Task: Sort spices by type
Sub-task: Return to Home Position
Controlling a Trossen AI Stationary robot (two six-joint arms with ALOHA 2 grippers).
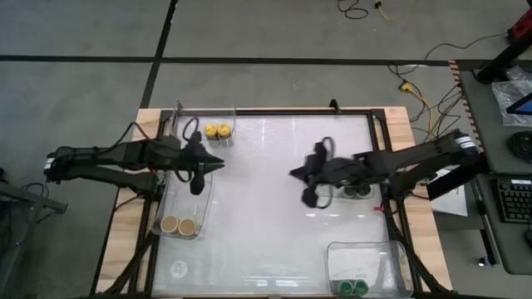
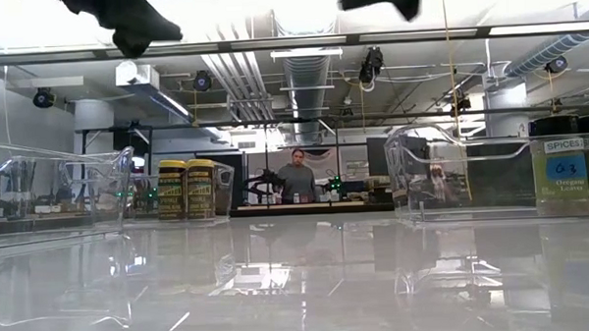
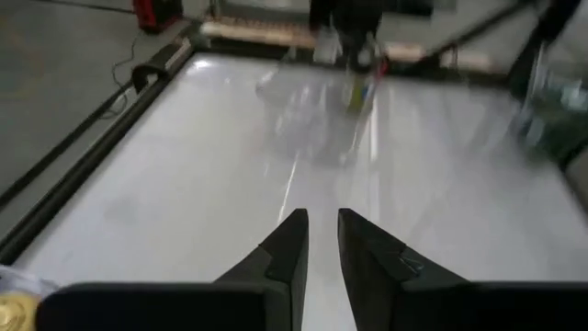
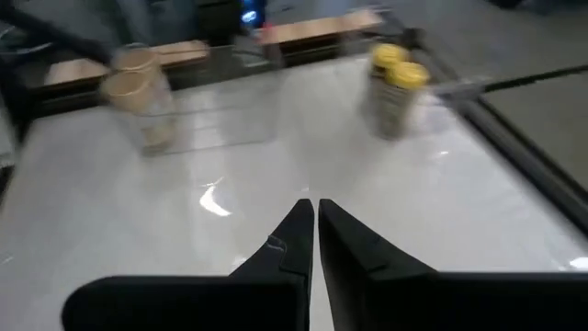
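Note:
Both grippers hang above the table's middle and hold nothing. My left gripper [image 1: 219,164] [image 3: 322,241] is over the far end of the left clear tray [image 1: 202,199], its fingers shut but for a narrow slit. My right gripper [image 1: 294,174] [image 4: 315,225] is shut, right of centre. Two tan-lidded jars [image 1: 179,225] [image 4: 138,92] stand in the left tray's near end. Two yellow-lidded jars [image 1: 218,131] [image 2: 187,189] [image 4: 397,78] stand in the far-left tray. Two green-lidded jars [image 1: 353,287] stand in the near-right tray. Dark-lidded jars [image 1: 359,192] stand partly hidden under the right arm.
Clear tray walls [image 2: 50,189] [image 2: 462,169] rise at the table's left and right sides, with labelled jars [image 2: 560,171] close at the right. A raised dark frame [image 1: 274,113] rims the table. The glossy middle between the grippers is bare. A person [image 2: 297,177] stands far behind the table.

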